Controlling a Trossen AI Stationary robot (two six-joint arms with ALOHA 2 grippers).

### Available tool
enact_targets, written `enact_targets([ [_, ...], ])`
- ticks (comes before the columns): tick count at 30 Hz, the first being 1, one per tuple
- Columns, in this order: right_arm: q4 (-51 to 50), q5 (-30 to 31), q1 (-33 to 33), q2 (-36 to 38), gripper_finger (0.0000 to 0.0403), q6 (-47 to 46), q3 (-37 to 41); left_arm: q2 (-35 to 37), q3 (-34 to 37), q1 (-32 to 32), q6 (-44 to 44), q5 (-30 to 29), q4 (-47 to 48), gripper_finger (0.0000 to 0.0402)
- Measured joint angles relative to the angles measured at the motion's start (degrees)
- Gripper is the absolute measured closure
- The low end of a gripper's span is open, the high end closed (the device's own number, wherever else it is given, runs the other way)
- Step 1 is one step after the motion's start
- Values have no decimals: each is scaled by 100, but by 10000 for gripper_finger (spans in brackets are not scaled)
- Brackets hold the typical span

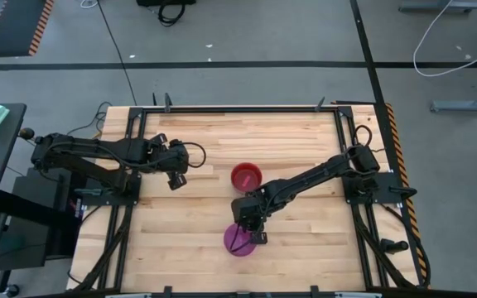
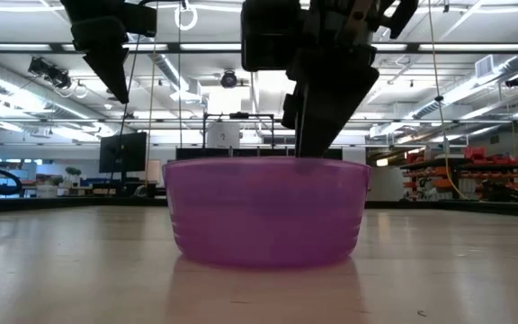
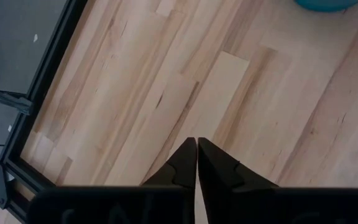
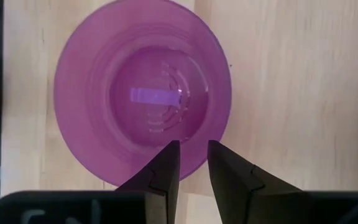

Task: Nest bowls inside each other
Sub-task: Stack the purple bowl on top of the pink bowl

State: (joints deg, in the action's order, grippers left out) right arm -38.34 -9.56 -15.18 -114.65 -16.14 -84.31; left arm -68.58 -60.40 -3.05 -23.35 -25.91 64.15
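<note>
Right gripper (image 4: 188, 163) jaws slightly parted over purple bowl (image 4: 143, 93) rim, left gripper (image 3: 196, 163) jaws closed, well apart.

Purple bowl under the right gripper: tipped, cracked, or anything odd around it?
Nothing stands out. The purple bowl sits upright and empty on the table, with the right gripper slightly open over its rim. The red bowl also sits upright, apart.

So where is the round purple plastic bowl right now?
In the high view the round purple plastic bowl sits near the table's front edge, centre, directly under the right gripper, with the red bowl behind it.
</note>
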Motion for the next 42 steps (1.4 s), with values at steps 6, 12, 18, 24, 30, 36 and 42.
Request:
enact_targets([
  [6,38,5,13,0,311,-17,4,0,2,0,0,0,2,375],
  [12,40,3,9,0,311,-17,4,0,2,0,-2,0,2,385],
  [18,110,4,-10,0,311,-29,53,-1,2,0,-4,0,2,385],
  [24,411,4,-11,0,311,-171,482,0,2,0,-7,2,-1,377],
  [30,418,4,-11,0,311,-218,522,0,2,0,-9,2,-1,383],
  [36,285,4,-11,0,311,-216,399,-2,2,0,-46,2,-1,387],
  [42,31,4,-10,0,311,-181,234,-2,2,-1,-48,1,-1,379],
])
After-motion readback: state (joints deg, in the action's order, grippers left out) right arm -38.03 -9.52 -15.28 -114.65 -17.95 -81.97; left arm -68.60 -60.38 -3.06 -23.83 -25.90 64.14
